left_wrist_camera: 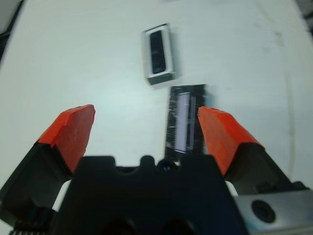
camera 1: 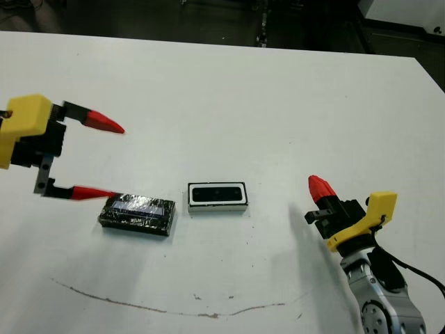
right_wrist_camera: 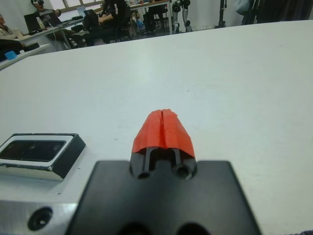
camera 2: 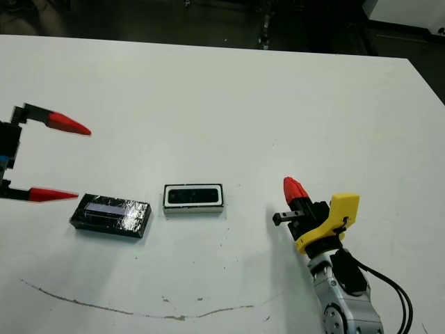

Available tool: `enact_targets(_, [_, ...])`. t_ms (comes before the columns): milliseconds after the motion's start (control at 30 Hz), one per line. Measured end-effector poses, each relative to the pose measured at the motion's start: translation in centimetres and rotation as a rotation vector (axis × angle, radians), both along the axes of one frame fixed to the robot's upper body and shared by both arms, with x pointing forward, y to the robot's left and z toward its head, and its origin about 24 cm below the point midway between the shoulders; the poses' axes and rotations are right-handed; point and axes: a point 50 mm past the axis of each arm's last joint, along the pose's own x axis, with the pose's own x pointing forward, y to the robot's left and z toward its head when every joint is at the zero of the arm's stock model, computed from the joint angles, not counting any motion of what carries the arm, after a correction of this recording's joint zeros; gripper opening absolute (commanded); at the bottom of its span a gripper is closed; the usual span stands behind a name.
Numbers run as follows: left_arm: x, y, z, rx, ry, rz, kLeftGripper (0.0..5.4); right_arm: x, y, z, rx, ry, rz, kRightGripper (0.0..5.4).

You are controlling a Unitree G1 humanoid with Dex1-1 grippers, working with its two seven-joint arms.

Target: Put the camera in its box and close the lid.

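Note:
The box (camera 1: 217,206), a small tray with a thick white rim, sits at the table's middle. The camera (camera 1: 217,194) lies inside it as a slim black bar. Just left of the box lies the lid (camera 1: 137,212), a flat black slab with a shiny top, flat on the table and apart from the box. My left gripper (camera 1: 118,161) is open at the lid's left end, one fingertip (camera 1: 111,193) well above the lid, nothing held. My right gripper (camera 1: 318,186) is shut and empty, to the right of the box. The left wrist view shows the lid (left_wrist_camera: 186,122) near one fingertip, with the box (left_wrist_camera: 146,51) beyond.
A thin brown curved line (camera 1: 167,309) is drawn on the white table near its front edge. Beyond the table's far edge (camera 1: 208,42) the floor is dark. People sit at desks (right_wrist_camera: 54,22) far behind the table in the right wrist view.

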Motion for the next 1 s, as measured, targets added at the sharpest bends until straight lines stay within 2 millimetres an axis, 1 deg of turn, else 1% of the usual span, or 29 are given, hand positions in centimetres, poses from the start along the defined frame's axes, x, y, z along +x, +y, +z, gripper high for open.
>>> enact_targets(133, [0.2,-1.1,-0.6,0.062,0.064,-0.035,5.40,0.0,0.0,0.0,-0.004,0.000,-0.004,0.01])
enact_targets(300, [0.5,-1.9,-2.0,0.003,0.060,-0.105,5.40,0.0,0.0,0.1,-0.005,-0.003,-0.005,0.01])
enact_targets(433, [0.6,-2.1,-2.6,0.015,0.090,-0.107,5.40,0.0,0.0,0.2,-0.005,-0.006,-0.007,0.01])
enact_targets(567, [0.6,-2.3,-3.7,0.014,0.182,-0.082,5.40,0.0,0.0,0.3,-0.001,-0.007,-0.013,0.01])
enact_targets(767, [0.8,-2.2,-4.3,0.010,0.205,-0.069,5.40,-0.1,0.0,0.2,0.006,-0.004,-0.010,0.01])
enact_targets(1000, [0.6,-2.3,-5.9,-0.004,0.331,-0.044,5.40,-0.2,0.0,0.2,0.004,0.000,-0.005,0.01])
